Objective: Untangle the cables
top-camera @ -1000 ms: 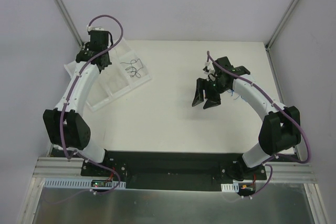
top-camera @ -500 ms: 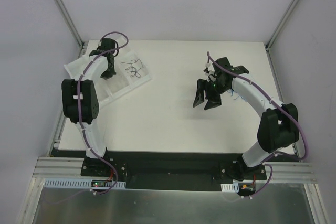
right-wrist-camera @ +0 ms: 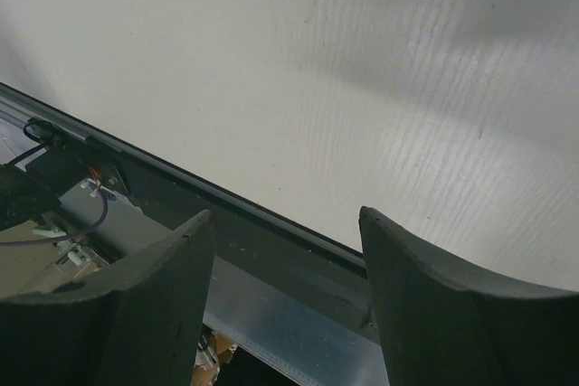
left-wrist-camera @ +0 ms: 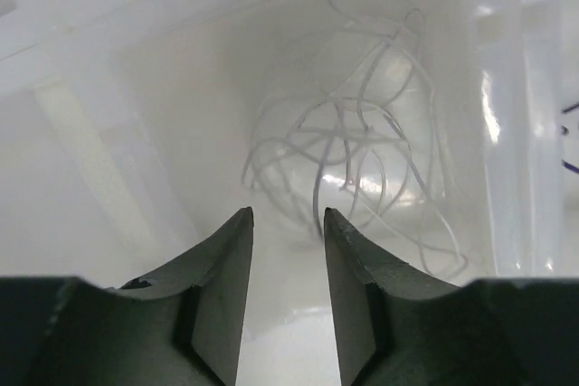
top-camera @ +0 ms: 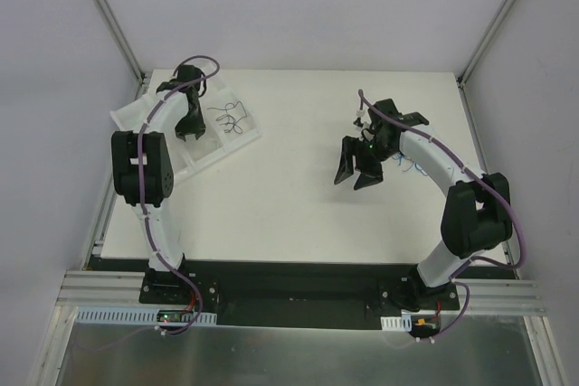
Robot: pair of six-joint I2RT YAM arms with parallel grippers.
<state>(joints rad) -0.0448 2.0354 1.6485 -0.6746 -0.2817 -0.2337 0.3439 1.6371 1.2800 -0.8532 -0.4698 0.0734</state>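
Observation:
A tangle of thin dark cables (top-camera: 228, 119) lies in the right compartment of a white tray (top-camera: 210, 155) at the back left. My left gripper (top-camera: 189, 126) hangs over the compartment beside it. In the left wrist view the jaws of the left gripper (left-wrist-camera: 288, 220) stand a little apart with nothing between them, just short of a curly bundle of pale thin wires (left-wrist-camera: 355, 162) on the tray floor. My right gripper (top-camera: 358, 169) hovers open and empty over the table's middle right, seen from its wrist (right-wrist-camera: 286, 220). A thin blue cable (top-camera: 408, 165) lies by the right arm.
The tray's divider wall (left-wrist-camera: 508, 88) stands right of the pale wires, with a dark wire (left-wrist-camera: 570, 137) showing beyond it. White walls and metal posts enclose the table. The black base rail (right-wrist-camera: 271, 241) runs along the near edge.
The left arm has folded its elbow back and brought its gripper from the tray's far left corner down over the tray. Its jaws have gone from shut to apart. The right arm barely moved.

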